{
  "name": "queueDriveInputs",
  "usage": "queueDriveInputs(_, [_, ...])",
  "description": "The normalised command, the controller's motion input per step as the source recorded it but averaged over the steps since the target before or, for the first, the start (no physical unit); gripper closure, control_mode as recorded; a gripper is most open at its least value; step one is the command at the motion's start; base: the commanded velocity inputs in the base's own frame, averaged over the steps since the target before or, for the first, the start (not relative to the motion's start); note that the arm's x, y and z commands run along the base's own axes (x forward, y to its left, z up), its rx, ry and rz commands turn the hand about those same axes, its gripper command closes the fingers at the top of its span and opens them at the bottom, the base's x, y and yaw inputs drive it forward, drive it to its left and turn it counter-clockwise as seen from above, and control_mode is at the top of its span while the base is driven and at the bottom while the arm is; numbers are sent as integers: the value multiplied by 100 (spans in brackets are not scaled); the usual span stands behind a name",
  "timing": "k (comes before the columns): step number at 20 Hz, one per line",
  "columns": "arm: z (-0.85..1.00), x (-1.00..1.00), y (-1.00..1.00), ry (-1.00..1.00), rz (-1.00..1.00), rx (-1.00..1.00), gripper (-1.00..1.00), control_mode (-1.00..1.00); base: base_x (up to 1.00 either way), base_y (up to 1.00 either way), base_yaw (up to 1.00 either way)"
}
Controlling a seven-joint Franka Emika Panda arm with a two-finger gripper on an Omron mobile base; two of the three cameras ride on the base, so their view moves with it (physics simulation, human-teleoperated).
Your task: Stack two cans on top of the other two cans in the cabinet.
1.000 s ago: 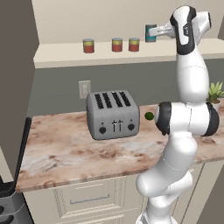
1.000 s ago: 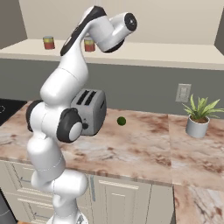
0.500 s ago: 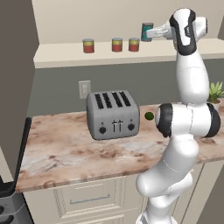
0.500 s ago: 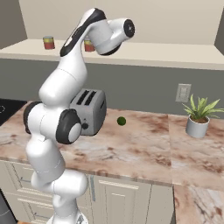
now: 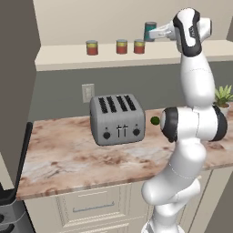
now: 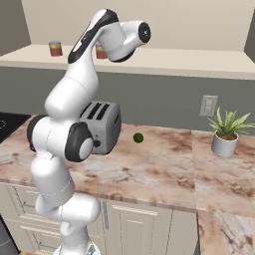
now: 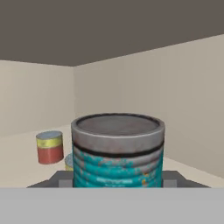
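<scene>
A teal-blue can (image 5: 149, 31) hangs in the air just above the cabinet shelf (image 5: 68, 59), and my gripper (image 5: 154, 32) is shut on it. Three red cans with yellow-green bands stand in a row on the shelf: left (image 5: 92, 47), middle (image 5: 121, 46) and right (image 5: 139, 46). The teal can is slightly above and to the right of the right one. In the hand view the teal can (image 7: 117, 151) sits between my fingers (image 7: 61, 177), with one red can (image 7: 50, 147) beyond it on the left and another (image 7: 68, 162) mostly hidden behind it.
A grey toaster (image 5: 117, 119) stands on the marble counter (image 5: 68, 159) below the shelf. A small green ball (image 5: 155, 120) lies to its right. A potted plant (image 6: 225, 132) is at the counter's right end. A wall outlet (image 5: 88, 91) is behind the toaster.
My gripper has carried the teal can a little to the left along the shelf, closer to the right red can. The red cans have not moved.
</scene>
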Motion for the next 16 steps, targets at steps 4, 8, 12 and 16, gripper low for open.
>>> queueDriveInputs(4, [0,17,1,0,0,0,100,-100,0,0,0])
queueDriveInputs(8, [0,16,3,0,0,0,100,-100,0,0,0])
queueDriveInputs(12, [0,29,4,0,0,0,100,-100,0,0,0])
queueDriveInputs(16, [0,27,23,0,2,0,100,-100,0,0,0])
